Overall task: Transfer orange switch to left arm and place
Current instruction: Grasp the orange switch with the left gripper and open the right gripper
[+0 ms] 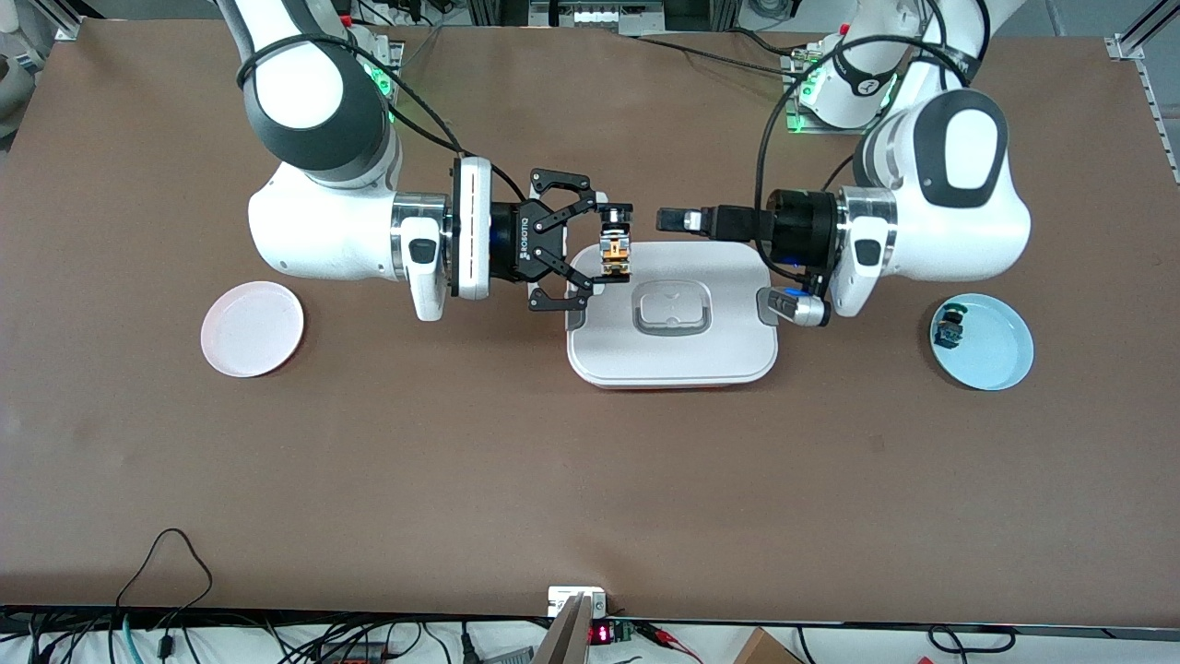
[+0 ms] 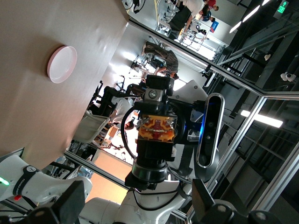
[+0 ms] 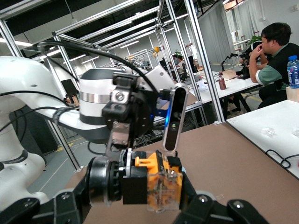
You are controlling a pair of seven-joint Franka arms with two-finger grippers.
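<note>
A: From the front, the right gripper (image 1: 610, 242) is clamped on the orange switch (image 1: 615, 255), over the box (image 1: 671, 343) edge. The left gripper (image 1: 671, 219), jaws apart, faces it.

B: In my judgement the left should close squarely on the free end before the right lets go, staying above the lid.

A: The left wrist view shows the switch's (image 2: 157, 128) orange, clear-cased end.

B: The right wrist view shows the switch (image 3: 156, 181): black body, orange block.
</note>
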